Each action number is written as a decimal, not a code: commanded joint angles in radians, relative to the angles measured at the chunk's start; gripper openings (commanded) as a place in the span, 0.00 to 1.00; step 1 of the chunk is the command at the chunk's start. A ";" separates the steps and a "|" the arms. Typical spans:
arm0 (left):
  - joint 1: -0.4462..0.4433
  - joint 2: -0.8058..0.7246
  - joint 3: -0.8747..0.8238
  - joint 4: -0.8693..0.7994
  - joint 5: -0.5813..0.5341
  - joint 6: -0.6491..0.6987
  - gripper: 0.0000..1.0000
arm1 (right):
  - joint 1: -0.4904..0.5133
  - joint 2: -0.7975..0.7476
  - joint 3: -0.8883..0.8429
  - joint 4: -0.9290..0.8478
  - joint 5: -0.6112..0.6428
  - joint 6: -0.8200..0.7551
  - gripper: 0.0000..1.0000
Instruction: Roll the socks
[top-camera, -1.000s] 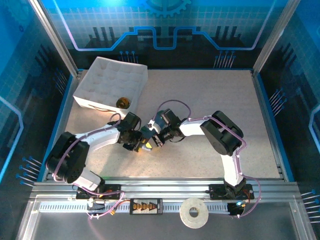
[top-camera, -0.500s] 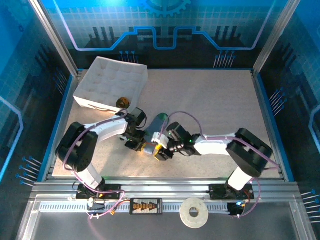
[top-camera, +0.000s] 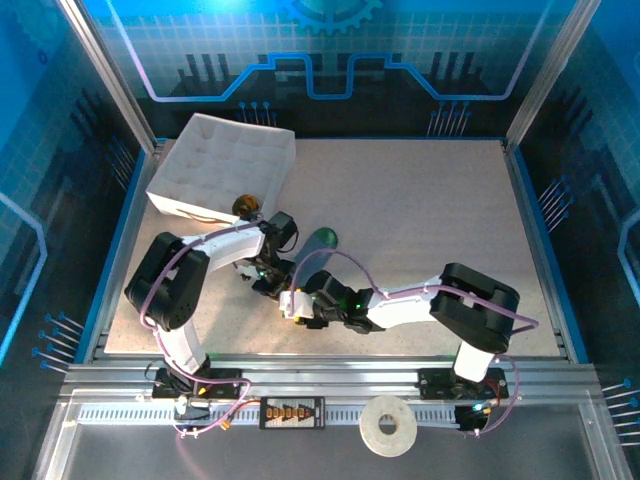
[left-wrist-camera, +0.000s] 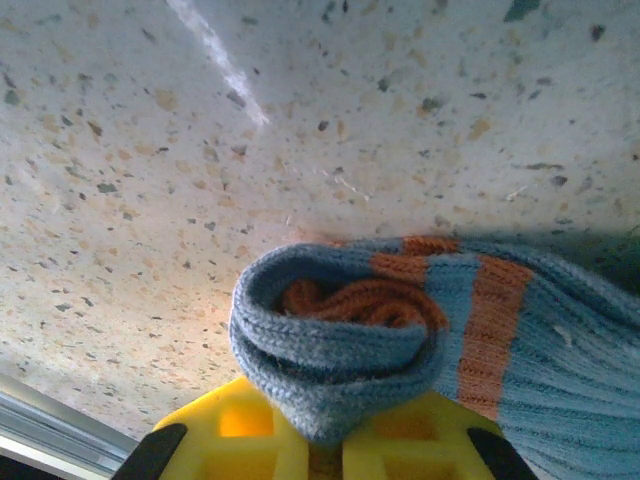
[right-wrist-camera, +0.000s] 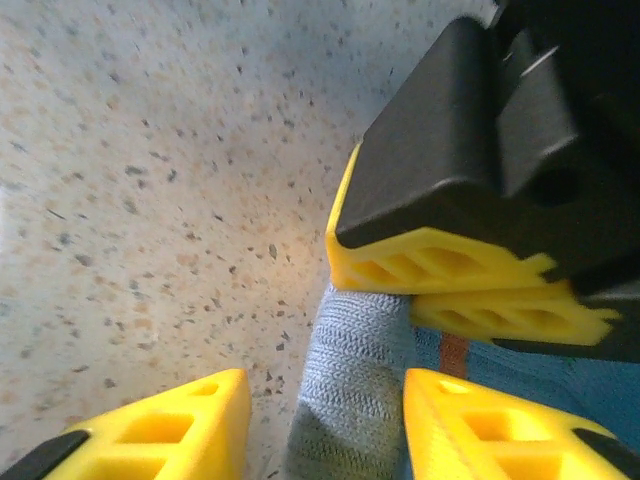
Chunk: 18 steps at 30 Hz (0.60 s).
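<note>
A blue-grey sock with orange stripes (left-wrist-camera: 520, 330) lies on the speckled table, its cuff end folded into a loose roll (left-wrist-camera: 335, 345). Its green toe (top-camera: 322, 238) points away from the arms. My left gripper (left-wrist-camera: 325, 435) is shut on the rolled end from above. In the right wrist view the left gripper's yellow fingers (right-wrist-camera: 440, 265) pinch the sock fold (right-wrist-camera: 355, 380). My right gripper (right-wrist-camera: 325, 425) is open and straddles that fold; its right-hand finger is near or against the knit, the other finger clear of it. Both grippers meet at the table's front centre, left gripper (top-camera: 274, 283), right gripper (top-camera: 296, 305).
A white compartment box (top-camera: 222, 165) stands at the back left, with a small olive-brown knit ball (top-camera: 246, 206) in its near corner. The right arm (top-camera: 420, 298) lies low along the front of the table. A tape roll (top-camera: 388, 426) rests on the front rail.
The right gripper let go and swung down to the front, now open around the sock's fold. The left gripper closed on the rolled end, and the sock's green toe has come into sight.
</note>
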 joint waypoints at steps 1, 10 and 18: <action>-0.001 0.064 -0.017 -0.054 0.001 0.026 0.00 | 0.014 0.048 0.053 -0.010 0.109 -0.026 0.38; 0.010 -0.012 -0.033 -0.040 -0.014 0.017 0.00 | 0.002 0.085 0.064 -0.103 0.098 0.042 0.01; 0.063 -0.226 -0.137 0.104 -0.049 -0.024 0.58 | -0.085 0.089 0.041 -0.182 -0.157 0.217 0.00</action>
